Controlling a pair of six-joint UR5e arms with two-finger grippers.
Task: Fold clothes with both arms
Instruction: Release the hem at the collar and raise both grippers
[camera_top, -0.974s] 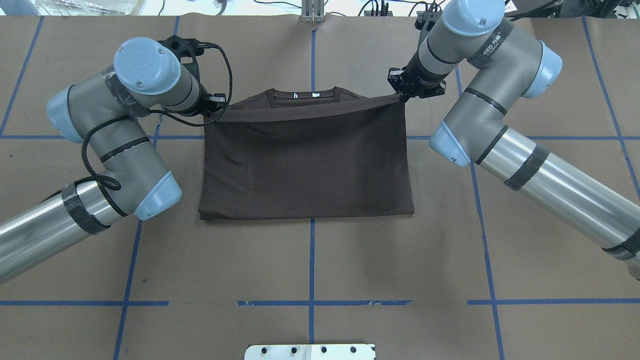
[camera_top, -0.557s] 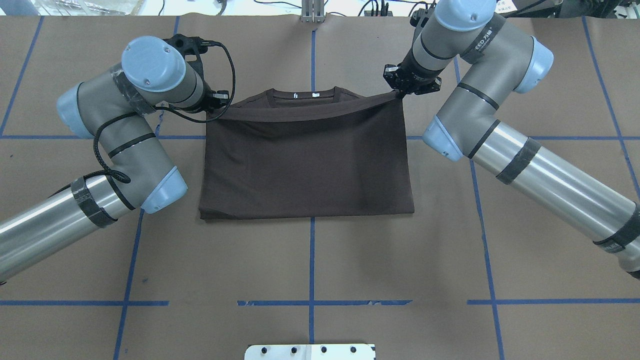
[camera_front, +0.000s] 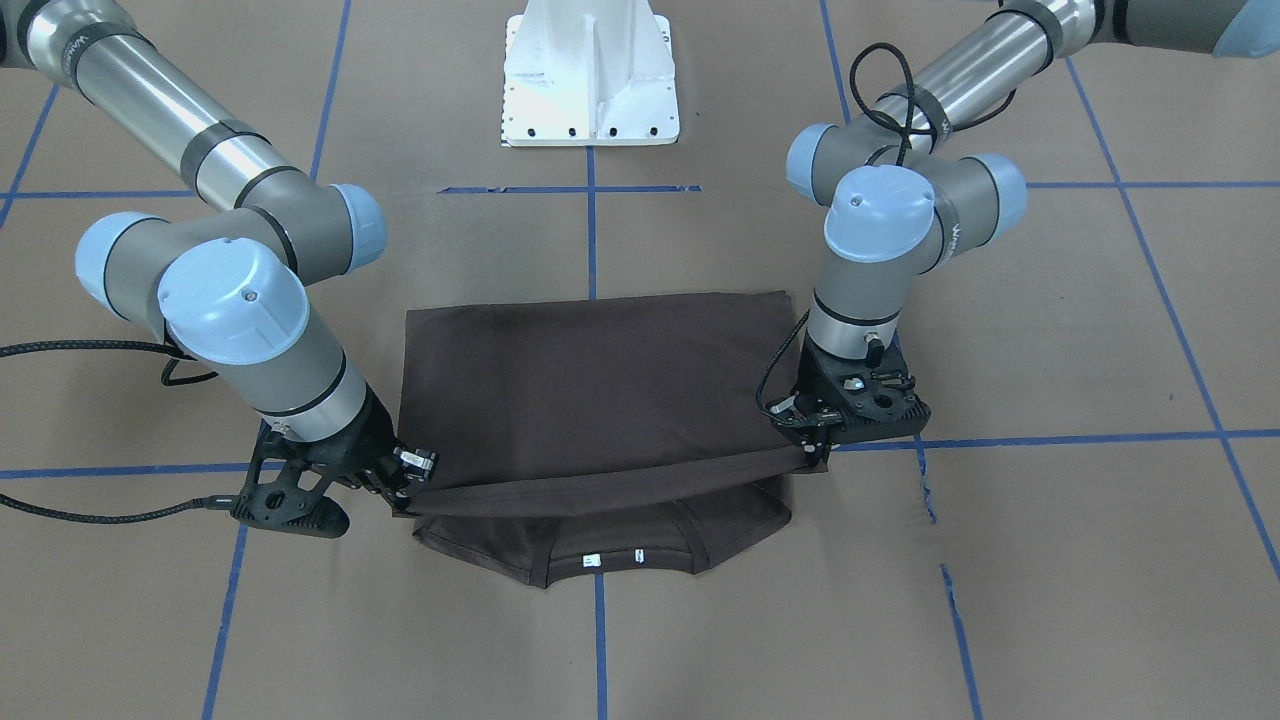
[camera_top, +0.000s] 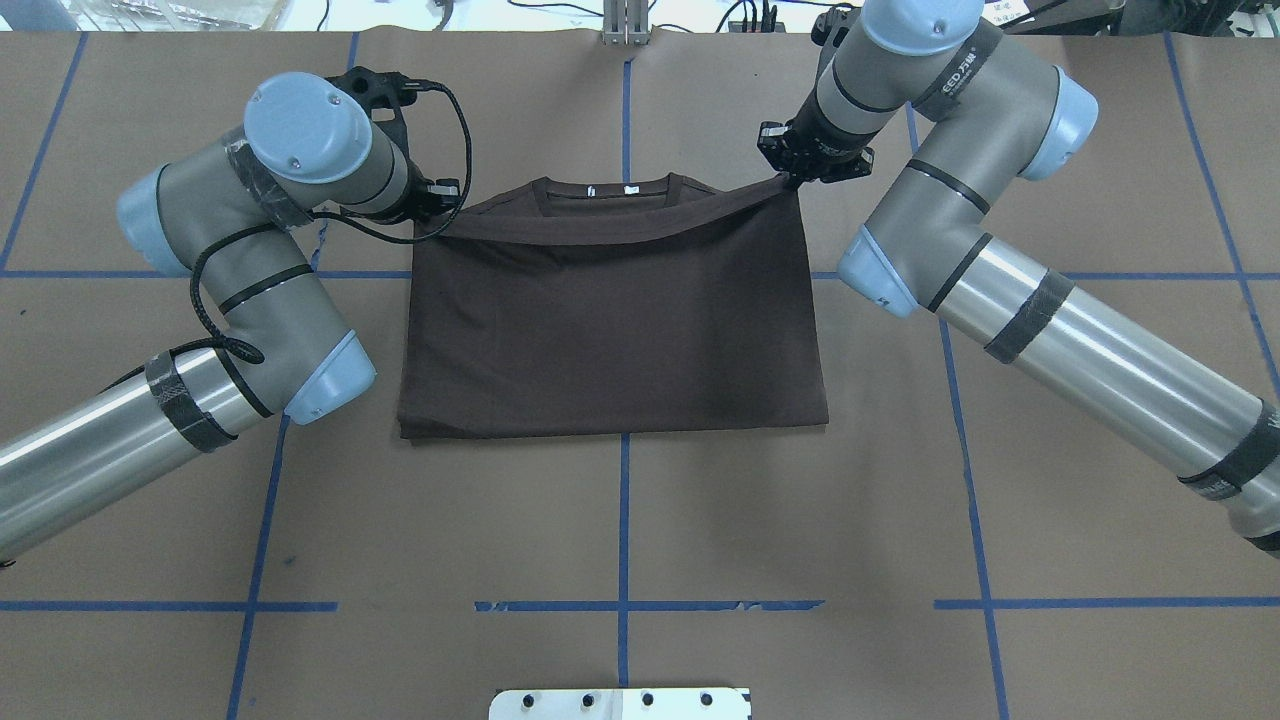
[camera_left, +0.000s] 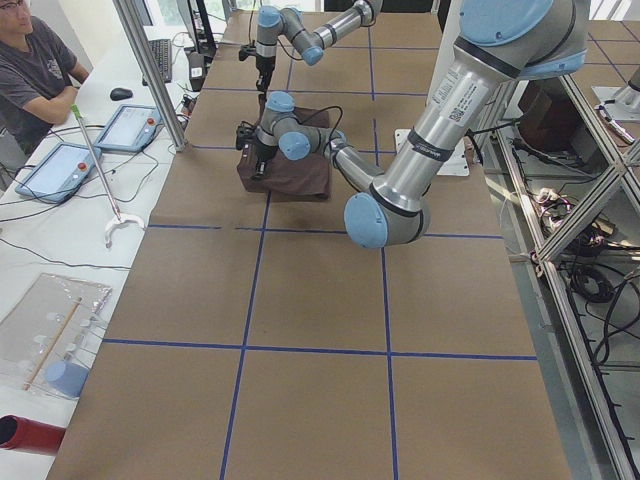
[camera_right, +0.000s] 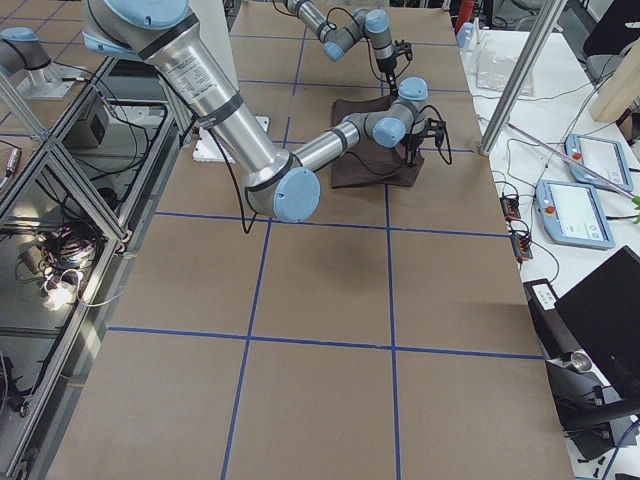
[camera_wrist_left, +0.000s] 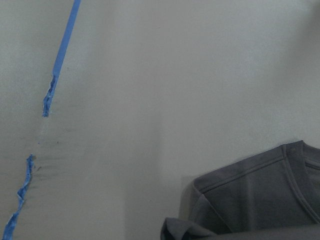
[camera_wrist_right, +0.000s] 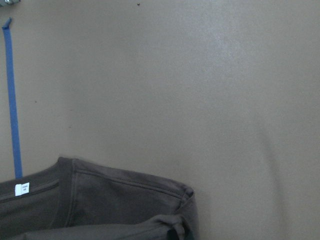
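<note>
The dark brown T-shirt (camera_top: 610, 330) lies folded on the brown table, its collar (camera_top: 610, 190) and white neck label at the far end. My left gripper (camera_top: 432, 207) is shut on the left corner of the lifted cloth edge. My right gripper (camera_top: 790, 178) is shut on the right corner. The edge hangs taut between them, just above the collar. In the front view the shirt (camera_front: 600, 380) shows with the left gripper (camera_front: 812, 455) and the right gripper (camera_front: 405, 490). The left wrist view (camera_wrist_left: 260, 200) and the right wrist view (camera_wrist_right: 100, 200) show the shirt's shoulders below.
The white pedestal base (camera_front: 590, 80) stands at the table's near edge. Blue tape lines (camera_top: 623, 520) cross the brown table cover, torn near the left gripper (camera_front: 925, 490). An operator and tablets (camera_left: 125, 125) are beyond the far edge.
Both grippers have carried the held cloth edge a little farther toward the collar. The right gripper moved more and also shifted slightly inward.
</note>
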